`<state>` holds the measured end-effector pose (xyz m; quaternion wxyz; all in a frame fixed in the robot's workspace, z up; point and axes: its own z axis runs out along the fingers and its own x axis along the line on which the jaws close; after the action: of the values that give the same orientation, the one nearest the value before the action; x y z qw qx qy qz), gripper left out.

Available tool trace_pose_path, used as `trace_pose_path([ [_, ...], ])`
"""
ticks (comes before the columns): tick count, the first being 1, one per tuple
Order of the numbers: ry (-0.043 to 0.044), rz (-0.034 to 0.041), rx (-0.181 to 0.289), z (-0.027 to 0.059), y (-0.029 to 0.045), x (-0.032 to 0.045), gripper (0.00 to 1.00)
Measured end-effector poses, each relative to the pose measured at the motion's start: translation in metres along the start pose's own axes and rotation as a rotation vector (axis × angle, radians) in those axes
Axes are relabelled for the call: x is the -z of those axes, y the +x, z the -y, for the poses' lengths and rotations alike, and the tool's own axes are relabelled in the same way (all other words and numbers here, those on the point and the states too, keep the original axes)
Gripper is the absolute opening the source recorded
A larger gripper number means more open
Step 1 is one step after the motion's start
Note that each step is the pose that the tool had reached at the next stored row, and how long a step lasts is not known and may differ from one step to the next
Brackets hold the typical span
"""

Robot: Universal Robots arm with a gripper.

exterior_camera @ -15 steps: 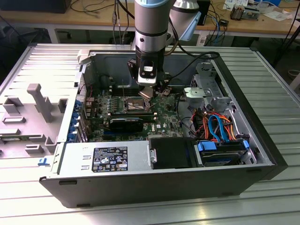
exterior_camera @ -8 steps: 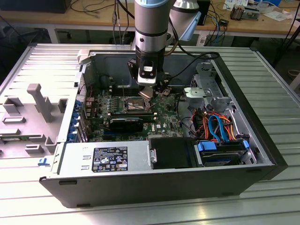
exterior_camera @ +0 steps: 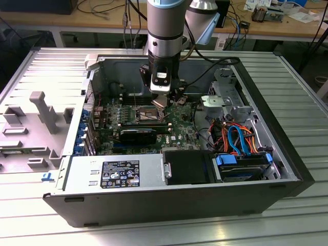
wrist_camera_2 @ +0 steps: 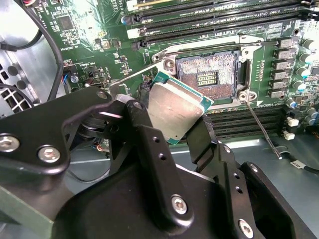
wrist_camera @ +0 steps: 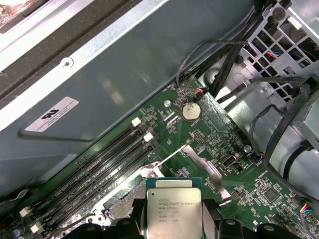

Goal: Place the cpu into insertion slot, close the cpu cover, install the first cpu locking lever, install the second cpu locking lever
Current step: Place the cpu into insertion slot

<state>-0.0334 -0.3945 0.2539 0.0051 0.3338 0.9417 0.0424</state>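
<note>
Exterior view: the arm (exterior_camera: 165,25) reaches down into an open PC case (exterior_camera: 154,202) lying on its side on a slatted metal surface (exterior_camera: 302,92). The claw (exterior_camera: 160,101) hangs just above the motherboard (exterior_camera: 177,128), close beside the insertion slot (exterior_camera: 147,114). Step in hand looks like the 1st one, seating the cpu. To do it well, the chip should go in flat & square to the slot, corners lined up, then straight down w/ no sliding or force. The contact field is prob. easy to bend.

Second wrist view: the claw (wrist_camera_2: 169,119) is closed onto the cpu (wrist_camera_2: 174,107). Its black fingers (wrist_camera_2: 147,139) pinch two opposite edges, parted only to chip width. The cpu is tilted, silver top toward the camera w/ the green rim showing. It's in the air near one corner of the insertion slot (wrist_camera_2: 209,74), not in it. The slot is bare, dark contact field exposed. A thin locking lever (wrist_camera_2: 260,127) sticks out free from one corner, so it appears unlatched. The tilt likely needs levelling before any contact.

First wrist view: the cpu (wrist_camera: 174,211) sits btwn the fingers (wrist_camera: 222,230), above the green board beside the RAM slots (wrist_camera: 99,174). A coin cell (wrist_camera: 190,110) lies well apart from it.
</note>
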Motion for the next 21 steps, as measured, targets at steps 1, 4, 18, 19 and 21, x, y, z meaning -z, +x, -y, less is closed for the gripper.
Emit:
trace_pose_path([
  [1, 0.0001, 0.0001, -0.001, 0.0000, 0.0000, 0.0000, 0.54],
  [4, 0.0000, 0.0003, -0.003, 0.0000, 0.0000, -0.0001, 0.54],
  [18, -0.0002, 0.0011, -0.014, 0.0001, 0.0000, -0.0005, 0.54],
  [19, -0.0002, 0.0012, -0.015, 0.0000, 0.0000, -0.0005, 0.54],
  [21, -0.0002, 0.0014, -0.016, 0.0000, 0.0000, -0.0005, 0.54],
])
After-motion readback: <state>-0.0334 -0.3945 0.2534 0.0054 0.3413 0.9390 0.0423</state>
